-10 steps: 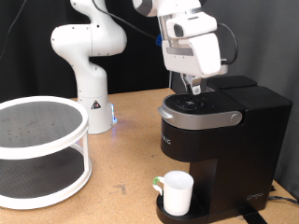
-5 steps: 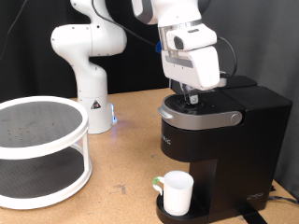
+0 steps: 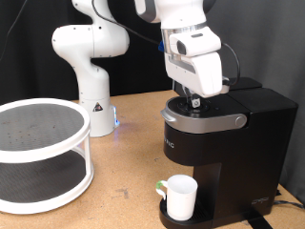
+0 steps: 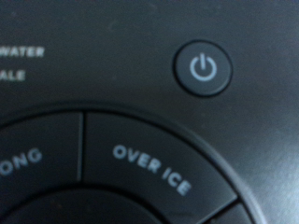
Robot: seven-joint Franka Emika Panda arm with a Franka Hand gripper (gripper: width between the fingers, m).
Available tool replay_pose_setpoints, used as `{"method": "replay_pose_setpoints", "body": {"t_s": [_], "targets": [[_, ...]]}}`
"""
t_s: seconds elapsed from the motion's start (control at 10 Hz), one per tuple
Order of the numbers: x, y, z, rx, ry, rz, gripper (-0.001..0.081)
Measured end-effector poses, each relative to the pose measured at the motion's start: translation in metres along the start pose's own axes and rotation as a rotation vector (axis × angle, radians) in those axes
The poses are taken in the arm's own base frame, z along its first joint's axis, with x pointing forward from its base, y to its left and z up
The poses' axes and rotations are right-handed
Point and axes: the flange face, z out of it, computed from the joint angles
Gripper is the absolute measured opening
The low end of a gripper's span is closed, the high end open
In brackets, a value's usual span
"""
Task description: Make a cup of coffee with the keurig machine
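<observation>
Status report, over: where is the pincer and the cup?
Pincer down on keurig machine button panel. Cup on drip tray, under the spout. Nothing in the way.

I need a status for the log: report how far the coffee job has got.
Done: the cup stands on the drip tray under the keurig machine, whose lid looks closed. In hand: the gripper is down at the button panel on top; the wrist view shows the power button and an OVER ICE key close up. Left: no coffee is visibly flowing.

gripper [image 3: 196, 98] | lowered onto keurig machine [image 3: 221, 134] button panel | shifted toward exterior view's left
</observation>
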Motion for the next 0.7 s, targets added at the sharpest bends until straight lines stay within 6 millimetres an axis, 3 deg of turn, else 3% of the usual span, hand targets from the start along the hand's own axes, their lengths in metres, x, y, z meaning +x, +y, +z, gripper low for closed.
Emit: {"method": "replay_pose_setpoints", "body": {"t_s": [0.7], "targets": [[0.011, 0.016, 0.003, 0.125, -0.106, 0.055, 0.0000]]}}
